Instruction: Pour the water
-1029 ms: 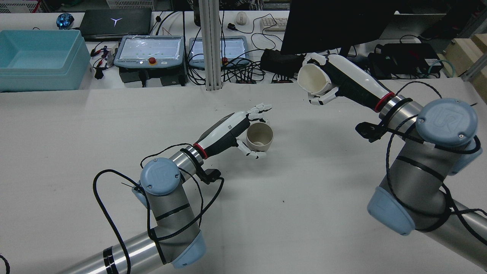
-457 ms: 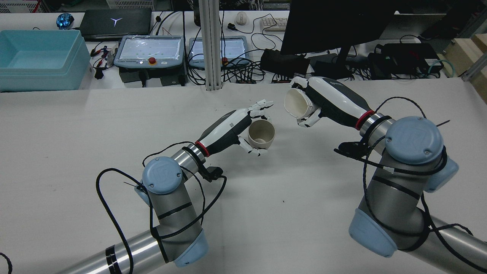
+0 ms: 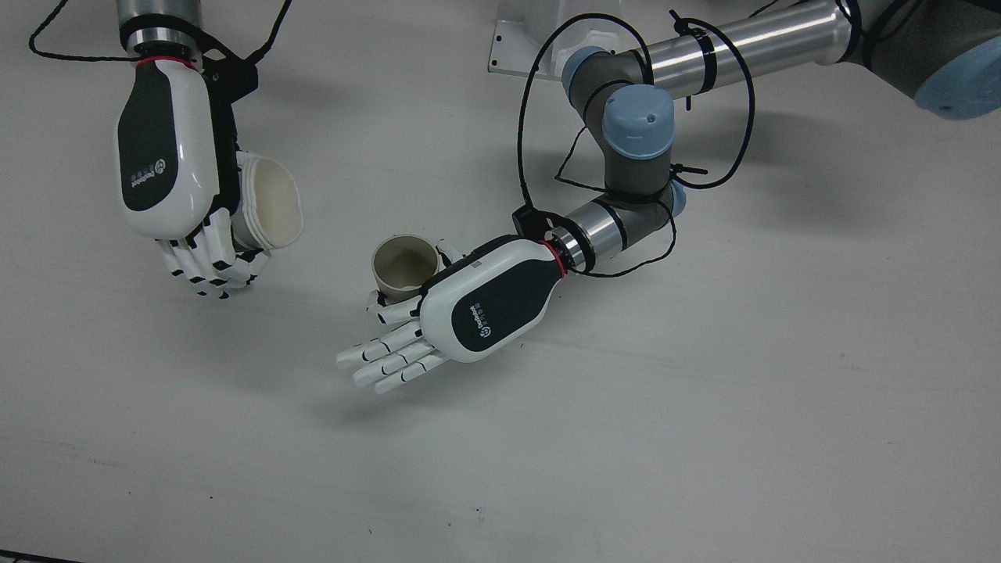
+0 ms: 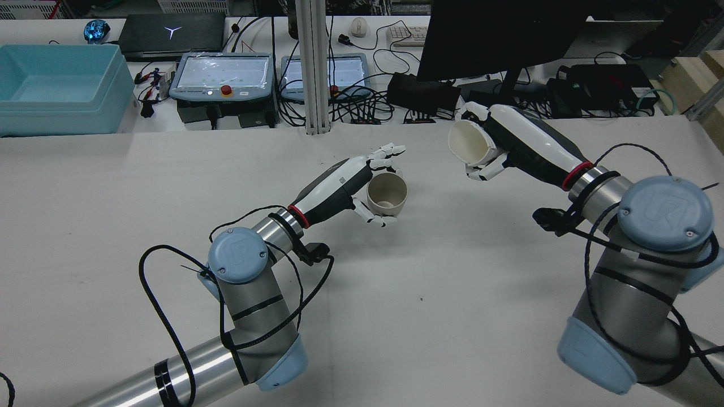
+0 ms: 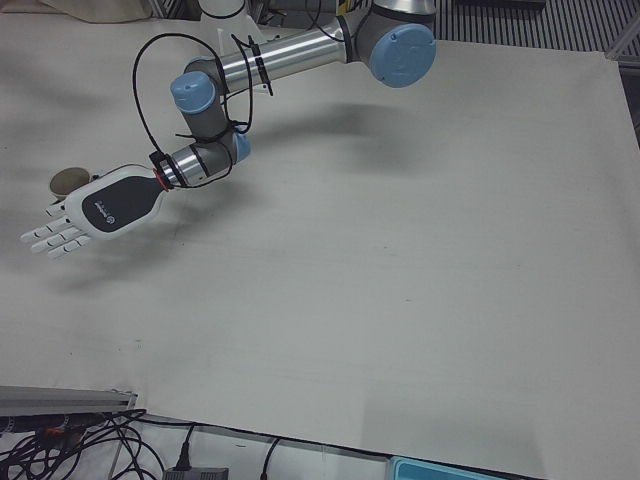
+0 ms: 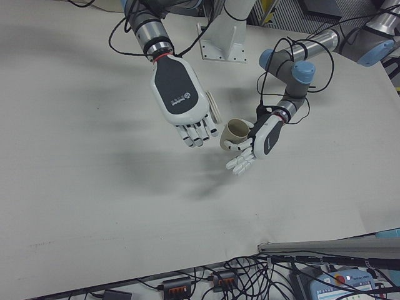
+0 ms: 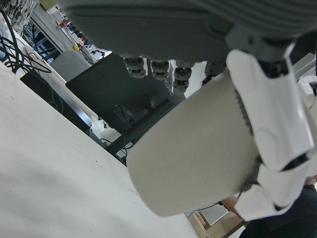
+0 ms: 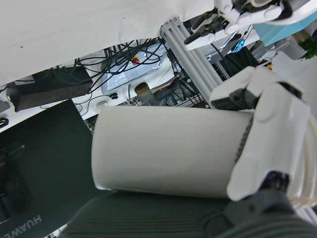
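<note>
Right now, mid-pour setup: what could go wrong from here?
1. The white cup in the right hand is already tipped toward its side, with open table between it and the beige cup. Anything inside could spill short.
2. The left hand has most fingers splayed, so its hold on the beige cup looks partial and a nudge may shift it.
3. Closing that gap brings the two hands close, so they could collide.
</note>
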Controlling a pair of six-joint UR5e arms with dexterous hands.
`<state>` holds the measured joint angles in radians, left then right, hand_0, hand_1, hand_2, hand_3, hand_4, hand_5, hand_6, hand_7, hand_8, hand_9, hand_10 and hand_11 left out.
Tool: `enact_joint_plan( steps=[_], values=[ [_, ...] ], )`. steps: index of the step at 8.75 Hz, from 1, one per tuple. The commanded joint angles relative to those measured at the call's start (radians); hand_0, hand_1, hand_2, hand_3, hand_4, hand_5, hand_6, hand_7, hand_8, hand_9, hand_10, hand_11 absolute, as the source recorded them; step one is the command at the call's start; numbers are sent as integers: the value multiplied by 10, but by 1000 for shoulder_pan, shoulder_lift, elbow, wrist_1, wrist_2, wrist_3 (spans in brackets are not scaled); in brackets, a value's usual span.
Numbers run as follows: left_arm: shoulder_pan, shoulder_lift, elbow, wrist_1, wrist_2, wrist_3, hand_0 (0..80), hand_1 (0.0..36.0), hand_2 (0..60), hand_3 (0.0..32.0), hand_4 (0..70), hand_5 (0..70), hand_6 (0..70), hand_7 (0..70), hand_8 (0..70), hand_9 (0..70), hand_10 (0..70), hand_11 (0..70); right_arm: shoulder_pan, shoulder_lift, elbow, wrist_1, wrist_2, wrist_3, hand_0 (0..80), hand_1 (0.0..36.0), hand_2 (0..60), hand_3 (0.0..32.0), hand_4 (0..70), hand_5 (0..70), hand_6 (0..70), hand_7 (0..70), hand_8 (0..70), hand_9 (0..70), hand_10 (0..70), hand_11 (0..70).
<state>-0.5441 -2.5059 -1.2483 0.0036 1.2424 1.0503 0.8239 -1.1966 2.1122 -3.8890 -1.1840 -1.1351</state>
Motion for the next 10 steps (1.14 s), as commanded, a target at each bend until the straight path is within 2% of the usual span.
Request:
enact_joint_plan(
  steps=[1,2,3,4,5,6,7,8,9,10],
  values=[
    [-22,10,-31,66,49,-114,462,319,600,0,368,462,95,100,47,76,38,72,185,-116,60,11,-28,300,505,269,582,0,21,700,272,647,291,467,275,419],
    [-36,12,-68,91,80,-137,462,318,600,0,367,457,92,98,44,73,36,70,260,-147,61,41,-82,346,500,262,576,0,5,700,261,623,299,475,290,436],
    [-54,47,-95,107,95,-189,463,317,600,0,366,453,92,97,43,73,36,69,338,-188,58,124,-145,386,488,245,559,0,0,700,248,598,305,481,311,463],
    [-77,118,-130,110,97,-257,463,315,600,0,364,448,91,97,44,73,36,69,406,-261,52,214,-187,434,481,233,554,0,0,700,246,587,318,496,333,490],
    [-118,168,-179,113,97,-277,463,313,600,0,359,438,87,92,42,70,34,66,455,-349,34,305,-213,439,478,226,550,0,0,700,250,589,321,499,341,499],
    [-144,241,-235,113,97,-300,463,320,600,0,356,438,85,91,39,66,31,63,519,-406,-51,444,-283,448,474,220,550,0,0,700,253,591,328,507,345,504],
    [-181,289,-255,111,95,-331,465,320,600,0,355,438,84,89,38,65,31,62,590,-437,-193,606,-354,484,465,207,551,0,0,700,250,583,339,521,361,524],
    [-215,303,-255,110,97,-348,463,317,600,0,354,432,82,88,38,64,31,63,630,-457,-350,770,-371,538,449,185,548,0,0,700,247,570,355,538,384,551],
    [-241,332,-255,102,95,-363,463,317,600,0,355,433,83,90,39,66,32,64,649,-465,-485,892,-371,576,422,170,552,0,0,700,247,561,367,553,388,554],
    [-264,376,-252,67,95,-360,463,314,600,0,357,432,82,90,39,67,32,65,655,-465,-588,958,-370,571,408,163,562,0,0,700,251,563,377,564,388,554]
  ],
)
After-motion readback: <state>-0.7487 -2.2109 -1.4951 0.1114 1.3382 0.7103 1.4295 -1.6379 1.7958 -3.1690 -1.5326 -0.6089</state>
